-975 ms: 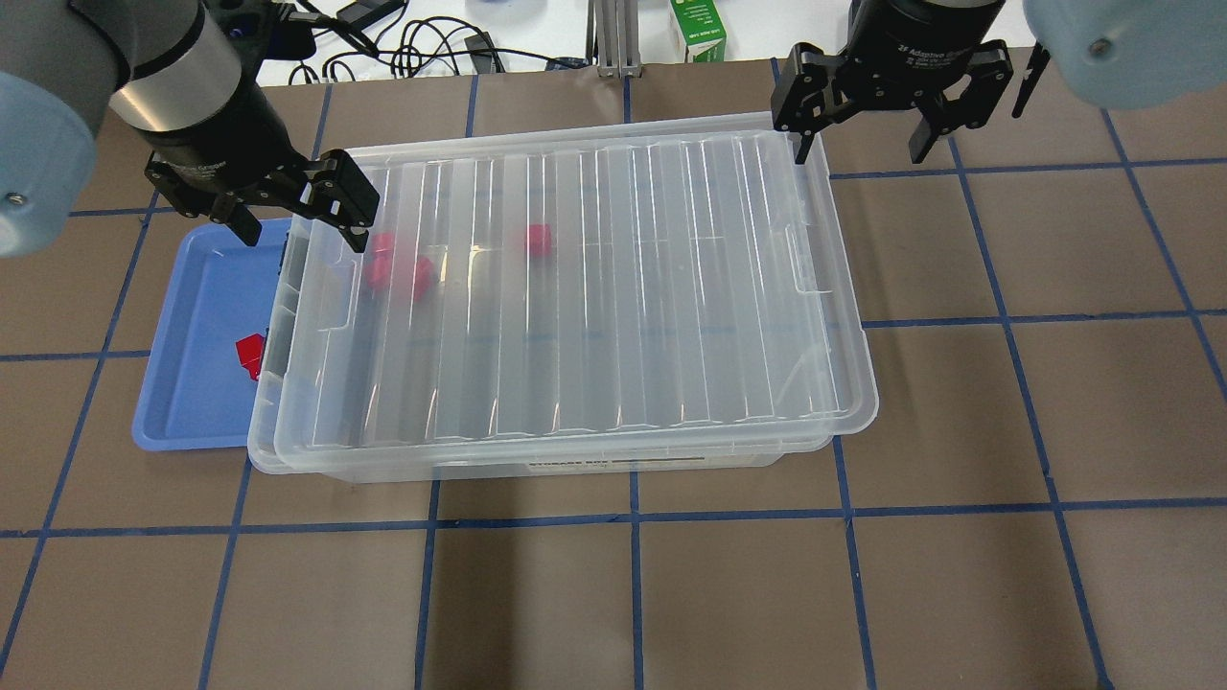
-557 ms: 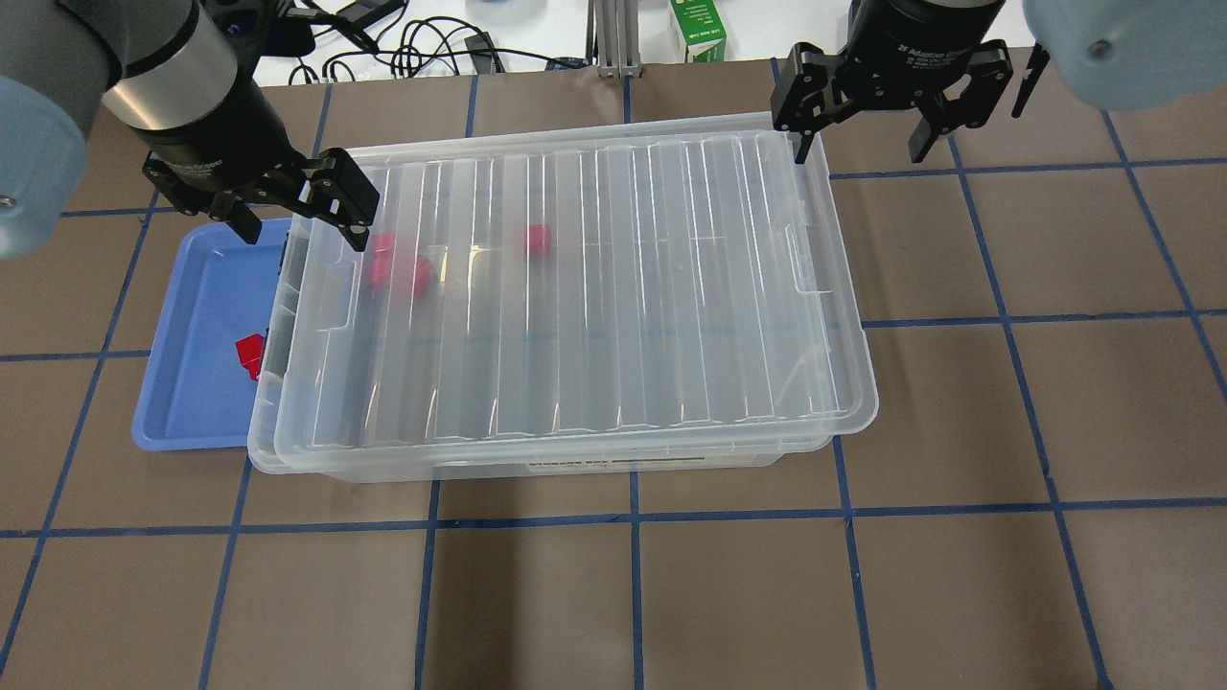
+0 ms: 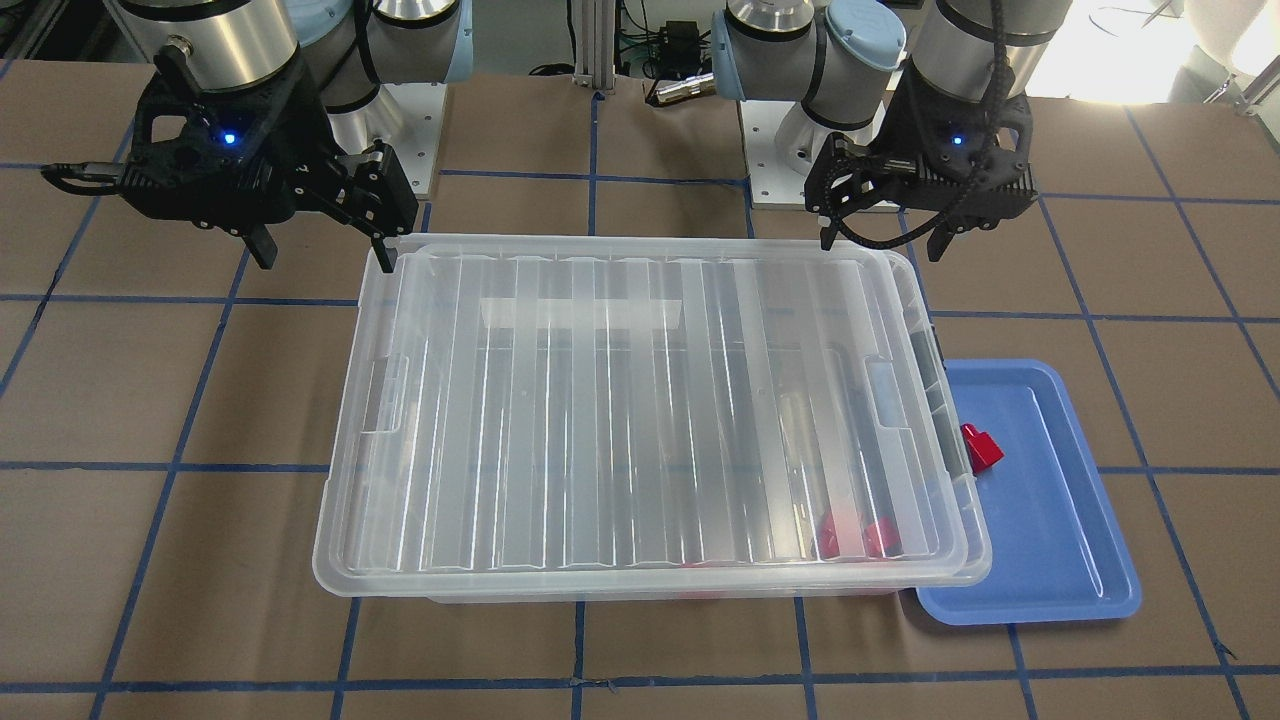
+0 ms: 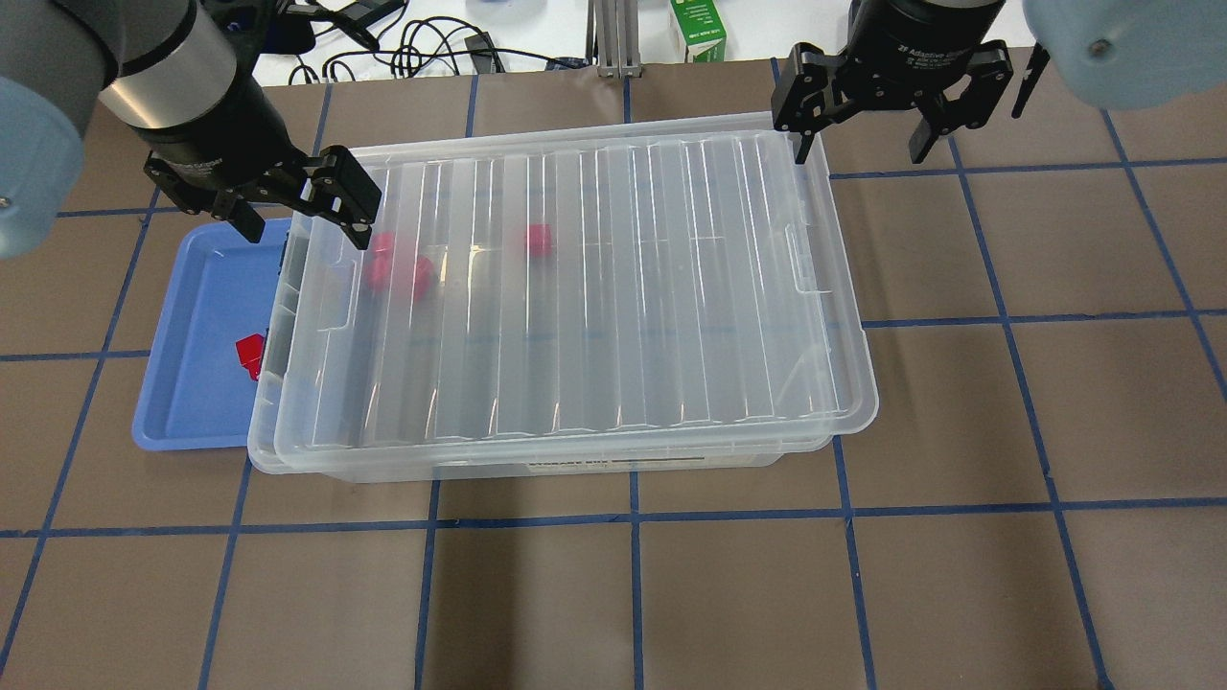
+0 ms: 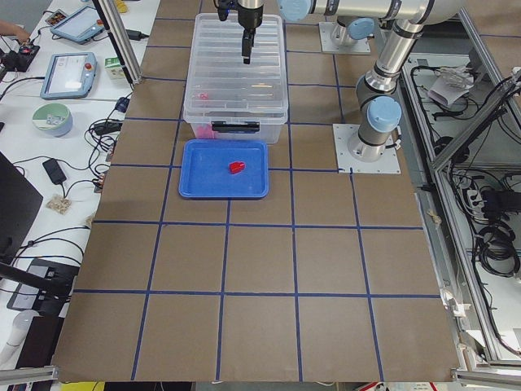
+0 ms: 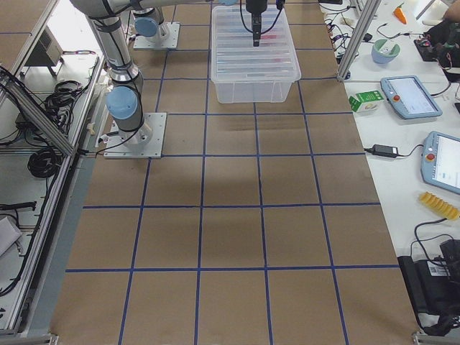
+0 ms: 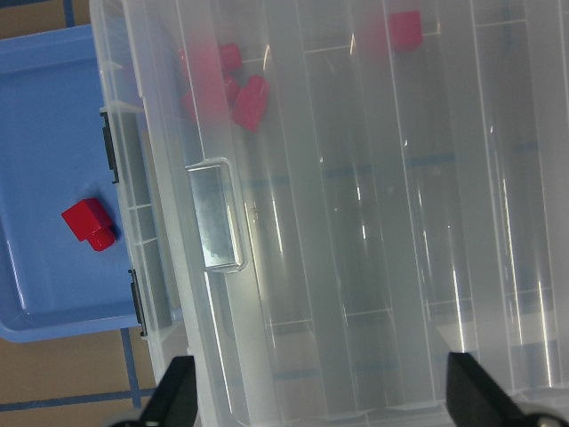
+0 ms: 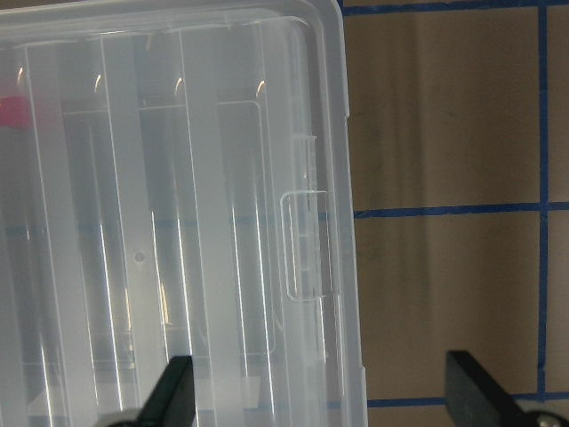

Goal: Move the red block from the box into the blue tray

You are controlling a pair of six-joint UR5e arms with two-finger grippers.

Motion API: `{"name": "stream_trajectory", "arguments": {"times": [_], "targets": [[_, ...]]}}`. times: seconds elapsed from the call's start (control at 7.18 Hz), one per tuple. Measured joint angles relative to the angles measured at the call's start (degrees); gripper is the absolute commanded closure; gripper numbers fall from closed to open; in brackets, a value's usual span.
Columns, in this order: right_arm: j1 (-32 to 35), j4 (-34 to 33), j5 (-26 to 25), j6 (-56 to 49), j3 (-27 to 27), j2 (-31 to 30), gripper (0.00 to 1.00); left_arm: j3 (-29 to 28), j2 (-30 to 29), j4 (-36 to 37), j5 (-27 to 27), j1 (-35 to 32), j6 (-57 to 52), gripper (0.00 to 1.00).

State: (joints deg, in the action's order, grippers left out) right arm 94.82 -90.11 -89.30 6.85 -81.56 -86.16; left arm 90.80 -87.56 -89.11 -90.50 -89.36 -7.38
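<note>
The clear box sits mid-table with its ribbed lid on it, slightly skewed. Red blocks and another show through the lid inside the box. The blue tray lies against the box's left end, with one red block in it. My left gripper is open and empty, hovering astride the lid's far left corner. My right gripper is open and empty above the lid's far right corner.
A green carton and cables lie past the table's far edge. Brown table with blue tape grid stretches in front of the box. Tablets and a bowl sit on the side bench.
My left gripper has shifted very slightly toward the far side. The right gripper, box, tray and blocks have not moved.
</note>
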Motion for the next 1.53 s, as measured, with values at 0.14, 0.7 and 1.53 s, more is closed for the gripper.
{"name": "stream_trajectory", "arguments": {"times": [0.14, 0.7, 1.53], "targets": [[0.00, 0.02, -0.02, 0.00, 0.00, -0.02, 0.00, 0.00, 0.06, -0.01, 0.02, -0.01, -0.14, 0.00], [-0.31, 0.17, -0.01, -0.14, 0.00, -0.18, 0.00, 0.02, 0.05, -0.04, 0.17, -0.02, -0.69, 0.00], [-0.52, 0.20, 0.00, -0.17, 0.00, -0.15, 0.00, -3.76, -1.31, -3.35, 0.26, 0.29, 0.46, 0.00]]}}
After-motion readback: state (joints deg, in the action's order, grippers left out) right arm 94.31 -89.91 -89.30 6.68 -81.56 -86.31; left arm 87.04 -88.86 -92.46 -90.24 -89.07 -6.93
